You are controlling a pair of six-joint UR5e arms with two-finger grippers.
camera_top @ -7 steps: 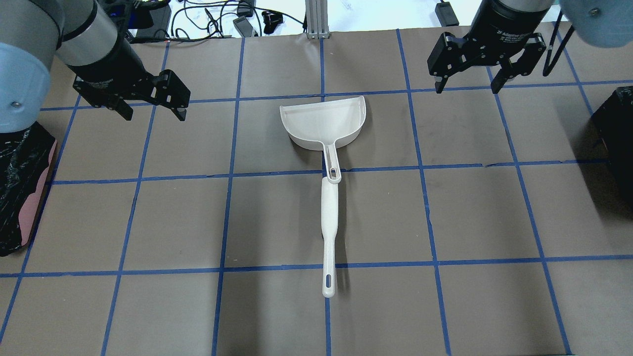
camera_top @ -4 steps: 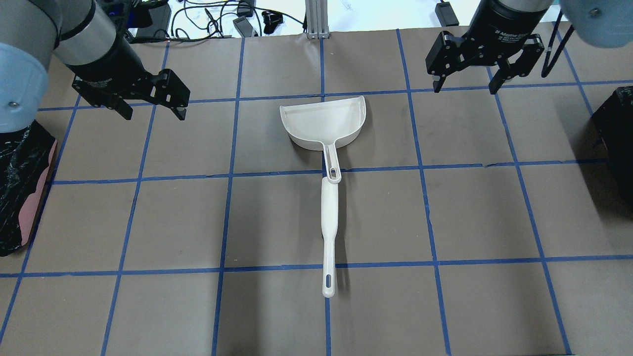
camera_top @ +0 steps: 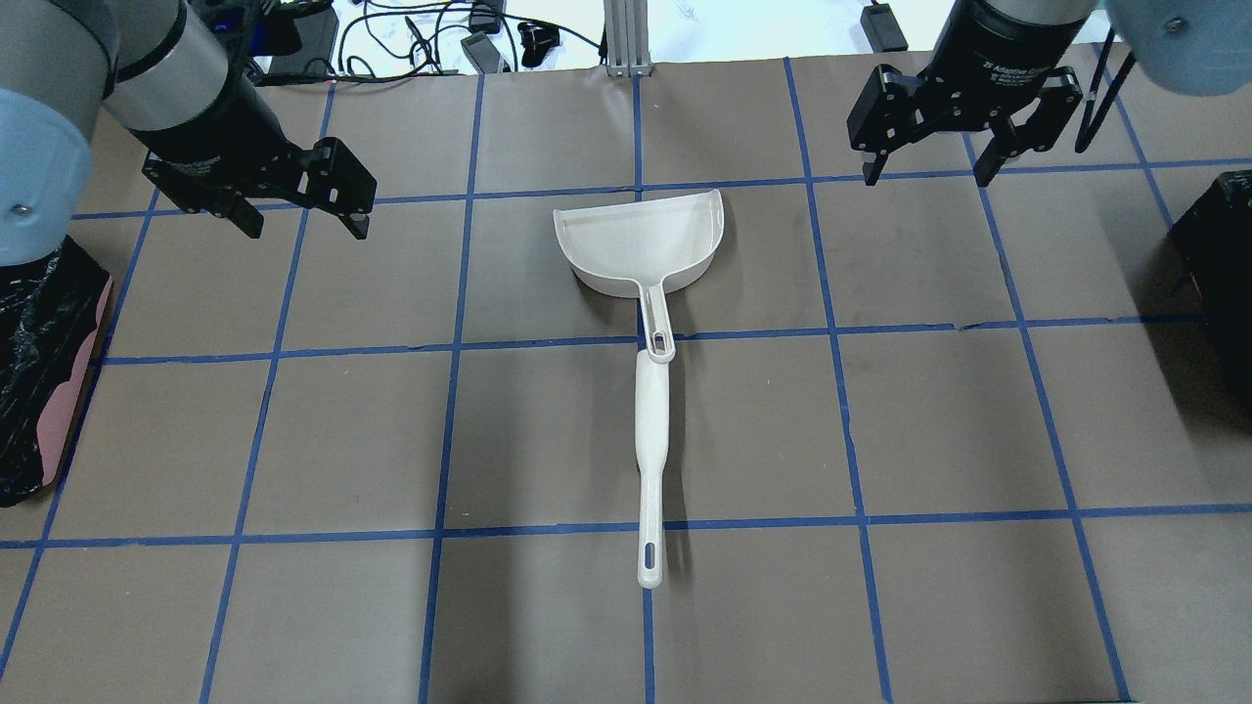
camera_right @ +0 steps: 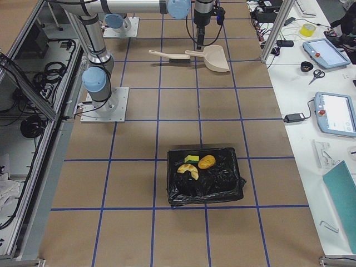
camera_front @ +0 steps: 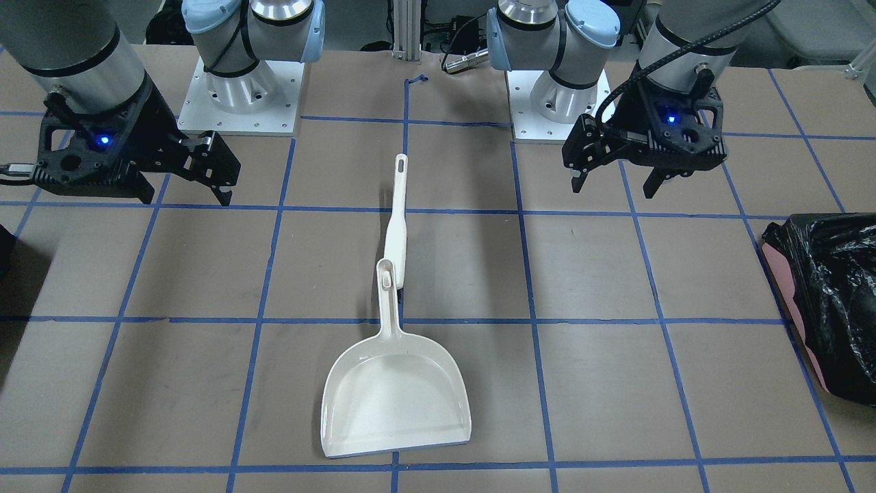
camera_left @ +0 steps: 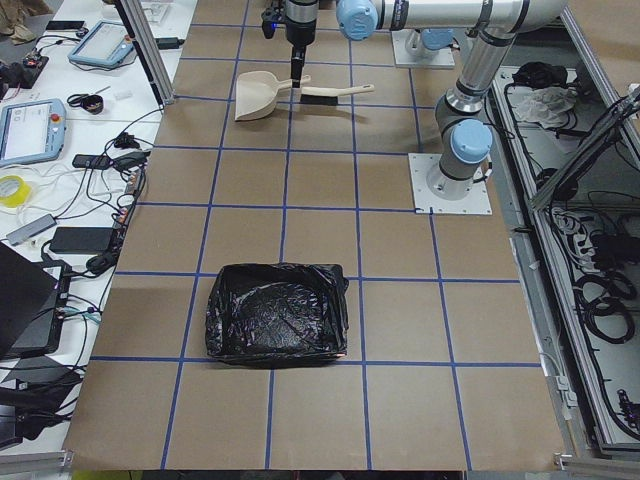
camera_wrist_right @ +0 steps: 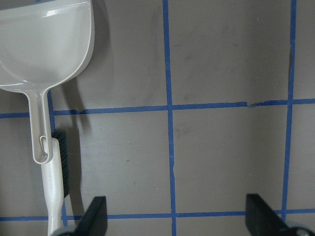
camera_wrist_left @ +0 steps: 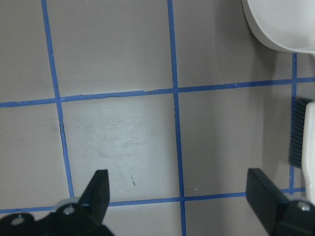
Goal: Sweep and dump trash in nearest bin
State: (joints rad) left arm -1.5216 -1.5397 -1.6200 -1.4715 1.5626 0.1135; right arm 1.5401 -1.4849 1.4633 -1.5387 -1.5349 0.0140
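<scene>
Left gripper [camera_top: 306,231] and right gripper [camera_top: 924,180] hover wide open, empty. Trash [camera_right: 206,162] sits inside dark bin [camera_right: 178,194]. Dustpan [camera_top: 641,240] and brush [camera_top: 650,440] lie mid-table. Task looks complete; only retreat likely left.

Dustpan [camera_top: 641,240] sits mid-width on the table [camera_top: 929,420], on the side away from the robot, mouth facing away from it. Brush [camera_top: 650,440] lies in line w/ it, handle twd the robot; the pan's handle end overlaps the brush head, resting on it I think. L gripper [camera_top: 305,227] hangs left of the pan, R gripper [camera_top: 925,176] right of it, both well apart from it. Left-end bin [camera_top: 39,372] stands at the table's left end, right-end bin [camera_top: 1218,284] opposite, w/ lump [camera_right: 207,162], curved piece [camera_right: 188,171] & block [camera_right: 192,159] inside, close together.
</scene>
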